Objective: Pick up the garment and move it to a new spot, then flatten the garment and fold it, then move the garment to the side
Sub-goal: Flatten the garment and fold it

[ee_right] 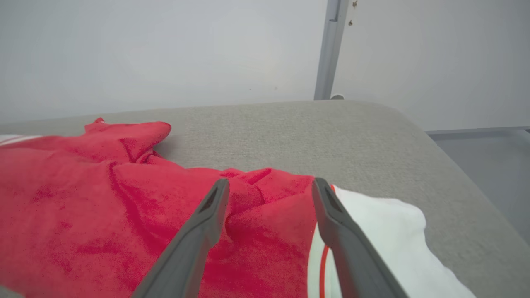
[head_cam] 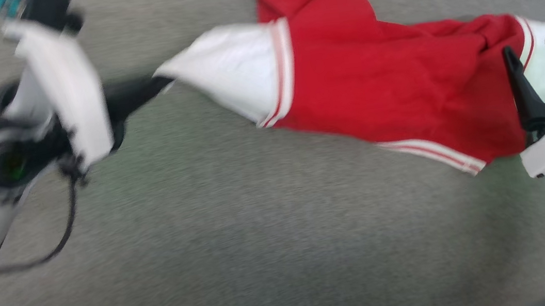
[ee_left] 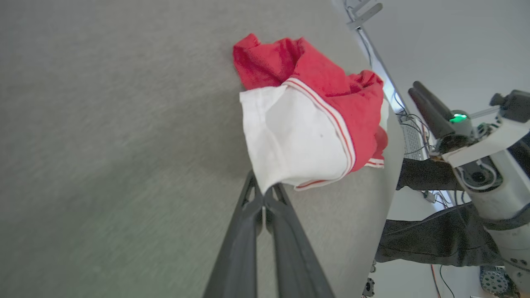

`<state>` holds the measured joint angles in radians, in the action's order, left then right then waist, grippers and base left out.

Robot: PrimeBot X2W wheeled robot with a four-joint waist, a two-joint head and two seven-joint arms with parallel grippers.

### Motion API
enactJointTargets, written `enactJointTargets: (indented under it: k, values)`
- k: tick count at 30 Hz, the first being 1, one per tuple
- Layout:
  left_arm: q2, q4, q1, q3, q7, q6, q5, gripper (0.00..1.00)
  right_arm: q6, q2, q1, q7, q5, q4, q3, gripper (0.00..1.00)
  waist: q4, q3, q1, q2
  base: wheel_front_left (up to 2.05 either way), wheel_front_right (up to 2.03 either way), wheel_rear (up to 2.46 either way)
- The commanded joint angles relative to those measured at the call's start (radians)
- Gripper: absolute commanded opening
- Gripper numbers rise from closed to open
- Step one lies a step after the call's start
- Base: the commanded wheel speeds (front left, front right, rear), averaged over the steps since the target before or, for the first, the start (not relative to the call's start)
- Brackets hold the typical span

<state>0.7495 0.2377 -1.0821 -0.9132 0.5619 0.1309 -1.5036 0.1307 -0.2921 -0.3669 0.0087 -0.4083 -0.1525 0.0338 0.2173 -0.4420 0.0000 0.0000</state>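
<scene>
Sprawled on the grey padded table [head_cam: 262, 237]: the garment [head_cam: 388, 81], crumpled but stretched left to right across the head view, long axis roughly along the line from one gripper to the other. At the left end, a white cuff panel [head_cam: 226, 70] drawn out to a point and nipped at its very tip by the left gripper [ee_left: 263, 196], fingers pressed together on the cloth. From the left wrist, seen closed on the nearest corner of that white panel, with the red body bunched beyond it.

At the right end, a second white panel [ee_right: 385, 231] edged with a thin red stripe, right at the right gripper [ee_right: 270, 183], spread wide and holding nothing. From the right wrist, looks poised low over the cloth, one finger over red fabric, the other over the seam between red and white. Touching or just hovering: cannot tell.

Judged as the pick-up step, half made: one end gripped, the other not. Turns on that right end. Lies straight ahead of the right gripper's tips and partly under them, far nearer that arm than the left. Probably calls for lowering onto the red-white seam and closing there, so as to carry the garment by both ends along its length. Risk, as a guess: lifting by the left corner alone and letting the rest drag, twist or bunch further before any flattening
</scene>
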Motion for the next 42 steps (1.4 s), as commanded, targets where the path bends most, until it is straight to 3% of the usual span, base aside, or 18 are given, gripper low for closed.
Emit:
enactJointTargets:
  k: [1, 4, 9, 11, 18, 30, 32, 33, 34, 35, 42]
  values:
    - [0.016, -0.013, 0.029, 0.003, -0.013, -0.001, -0.005, 0.0, 0.0, -0.004, 0.013, 0.005, 0.006, 0.008, 0.006, 1.0, -0.058, 0.033, 0.0, 0.0, 0.0, 0.0, 0.0]
    - [0.092, -0.045, 0.119, -0.003, -0.062, -0.001, 0.007, 0.0, 0.0, -0.011, 0.025, 0.025, 0.01, 0.024, 0.014, 1.0, -0.103, 0.042, 0.0, 0.0, 0.0, 0.0, 0.0]
    - [0.165, -0.012, 0.212, -0.014, -0.14, -0.004, 0.043, 0.0, 0.0, -0.022, 0.032, 0.056, 0.019, 0.05, 0.014, 1.0, -0.154, 0.056, 0.0, 0.0, 0.0, 0.0, 0.0]
    - [0.184, 0.028, 0.223, -0.029, -0.158, -0.025, 0.092, 0.0, 0.0, -0.024, 0.033, 0.069, 0.022, 0.061, 0.012, 1.0, -0.164, 0.061, 0.0, 0.0, 0.0, 0.0, 0.0]
    - [0.167, 0.14, 0.204, -0.056, -0.195, -0.086, 0.185, 0.0, 0.0, -0.03, 0.04, 0.098, 0.03, 0.088, 0.008, 1.0, -0.172, 0.079, 0.0, 0.0, 0.0, 0.0, 0.0]
    - [0.094, 0.271, 0.244, -0.101, -0.221, -0.069, 0.219, 0.0, 0.0, -0.032, 0.068, 0.131, 0.041, 0.114, -0.01, 1.0, -0.143, 0.1, 0.0, 0.0, 0.0, 0.0, 0.0]
    - [0.084, 0.283, 0.246, -0.101, -0.243, -0.065, 0.227, 0.35, 0.0, -0.031, 0.067, 0.136, 0.043, 0.12, -0.017, 1.0, -0.144, 0.107, 0.0, 0.0, 0.0, 0.0, 0.0]
    - [0.084, 0.283, 0.246, -0.101, -0.243, -0.065, 0.227, 0.35, 0.0, -0.031, 0.067, 0.136, 0.043, 0.12, -0.017, 1.0, -0.144, 0.107, 0.0, 0.0, 0.0, 0.0, 0.0]
    - [0.082, 0.291, 0.249, -0.098, -0.275, -0.06, 0.241, 0.79, 0.0, -0.036, 0.067, 0.14, 0.042, 0.127, -0.025, 1.0, -0.145, 0.115, 0.0, 0.0, 0.0, 0.0, 0.0]
    - [0.081, 0.295, 0.251, -0.09, -0.294, -0.06, 0.239, 1.0, 0.0, -0.039, 0.066, 0.145, 0.043, 0.131, -0.032, 1.0, -0.146, 0.119, 0.0, 0.0, 0.0, 0.0, 0.0]
    - [0.078, 0.262, 0.312, -0.055, -0.463, -0.059, 0.242, 1.0, 0.0, -0.108, 0.059, 0.201, 0.029, 0.142, -0.159, 1.0, -0.157, 0.144, 0.0, 0.0, 0.0, 0.0, 0.0]
